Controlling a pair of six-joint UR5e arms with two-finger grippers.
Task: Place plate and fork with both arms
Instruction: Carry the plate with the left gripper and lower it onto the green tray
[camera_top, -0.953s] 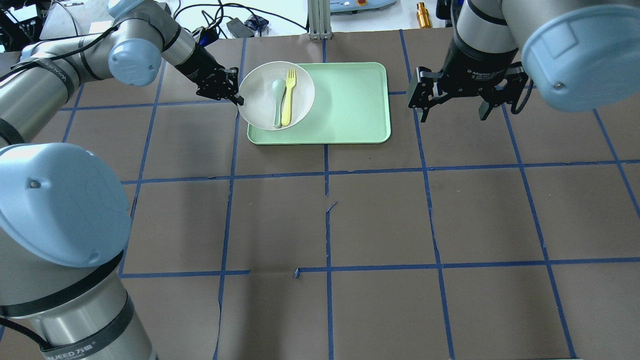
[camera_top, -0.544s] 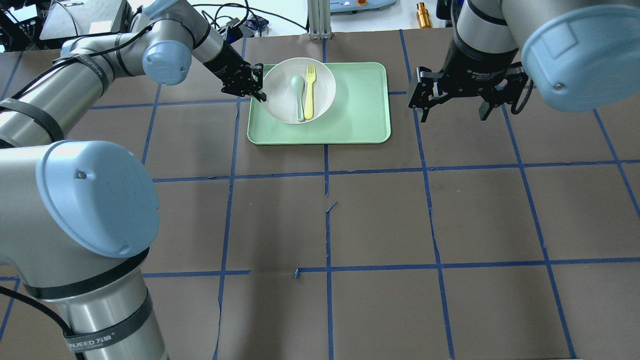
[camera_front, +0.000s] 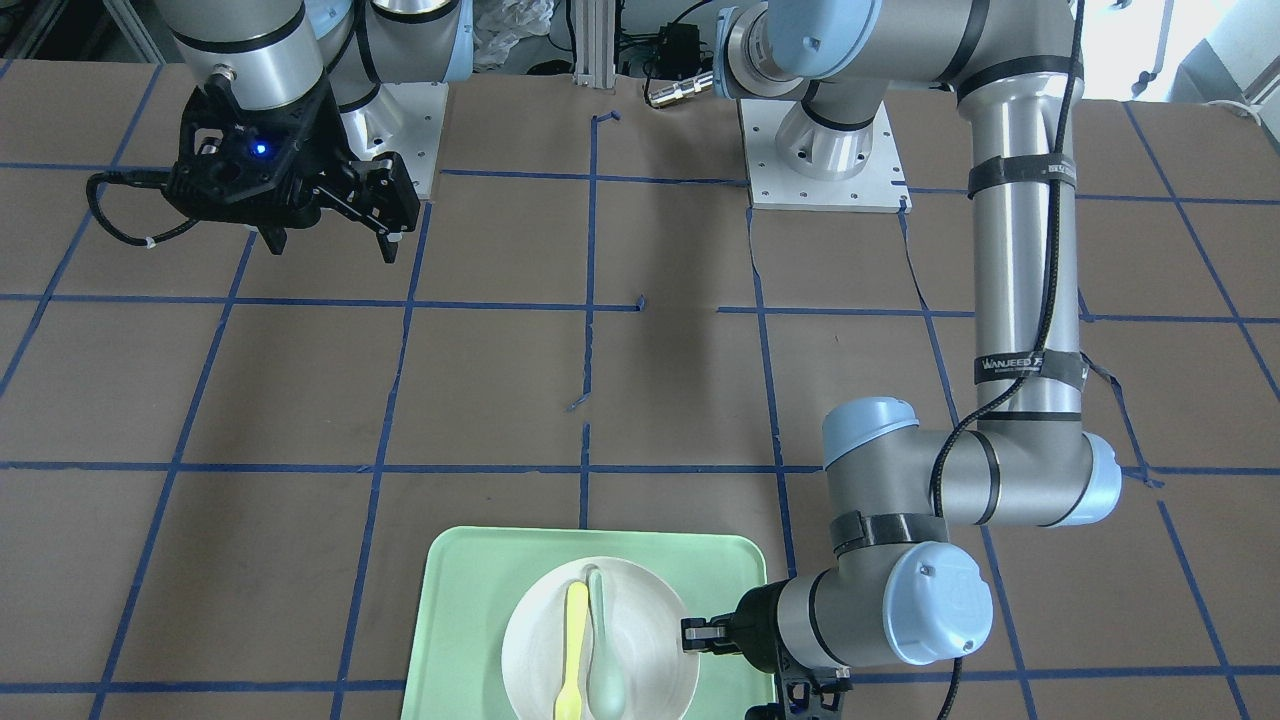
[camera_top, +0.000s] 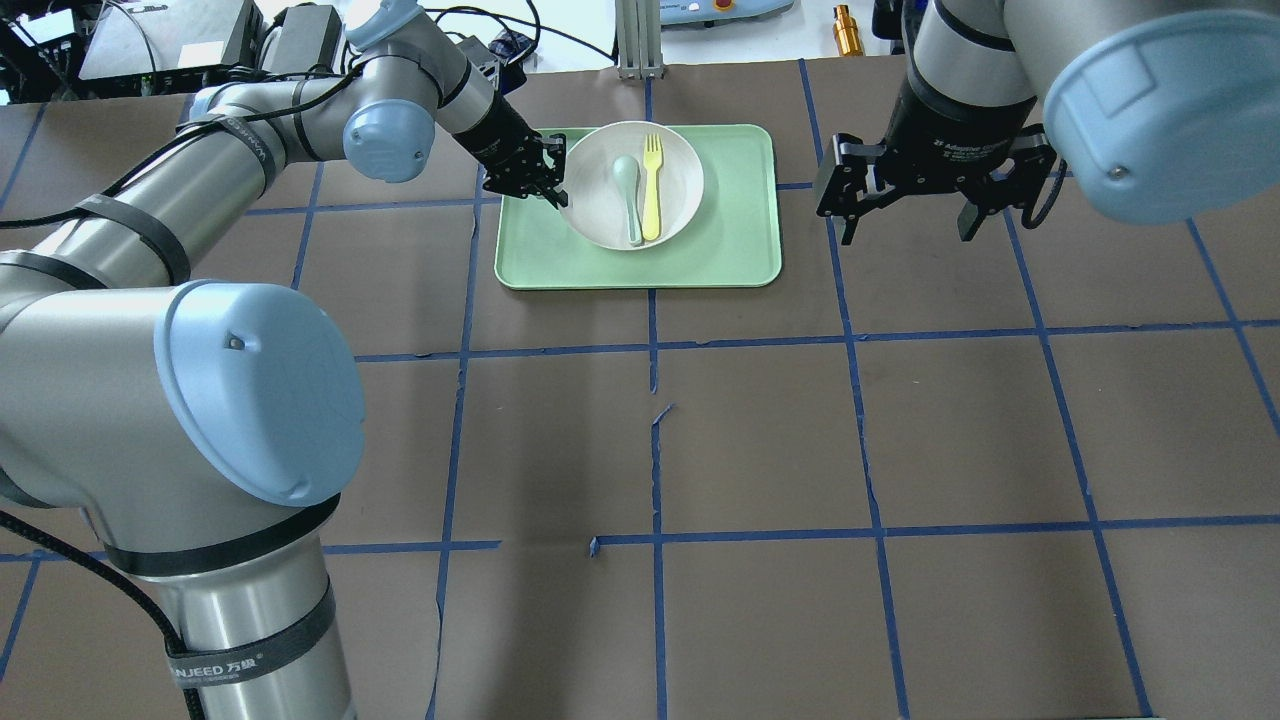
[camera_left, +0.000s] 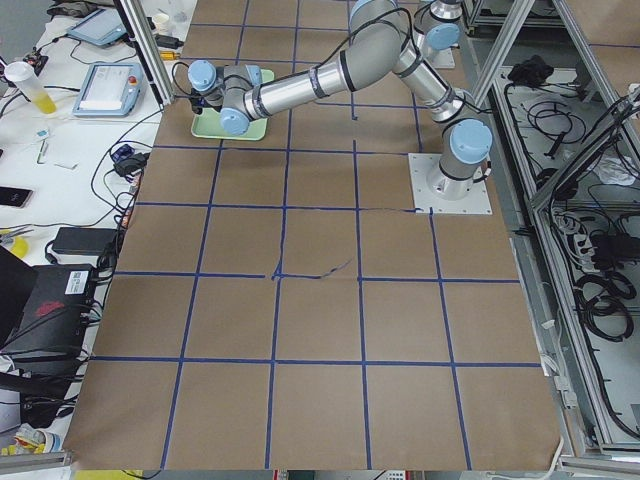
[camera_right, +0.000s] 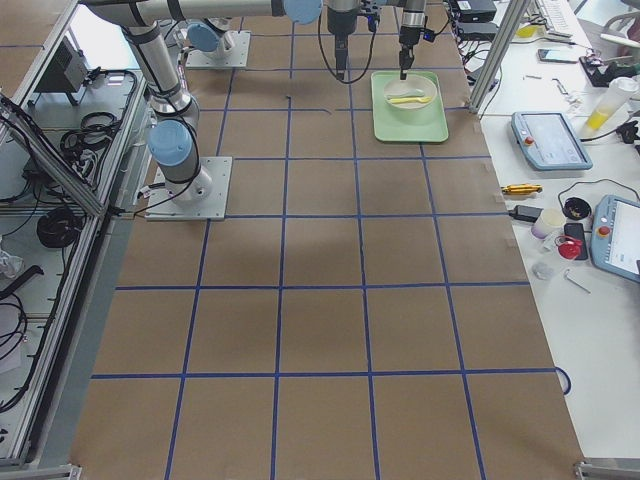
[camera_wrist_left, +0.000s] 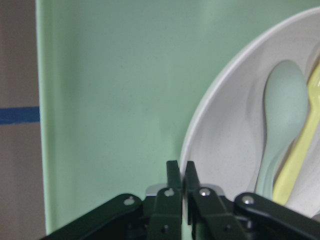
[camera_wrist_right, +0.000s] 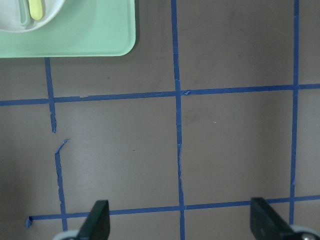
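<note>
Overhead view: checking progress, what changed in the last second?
The left gripper, jaws shut on the rim of the round off-white plate, carried it rightward, from overhanging the pale green rectangular tray to fully over it. The yellow plastic fork and grey-green spoon rode along. The right gripper and tray stayed put.

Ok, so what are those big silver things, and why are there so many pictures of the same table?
Those are a robot's left arm and right arm, each ending in a black pincer called a gripper. The pictures show one moment from several cameras: one above and behind the robot, one facing it, one at each table end, one on each wrist. On the brown table lies a green tray. The left gripper pinches the rim of a white plate over the tray; a yellow fork and a pale green spoon lie in the plate. The right gripper is open, holding nothing, above the table.
</note>
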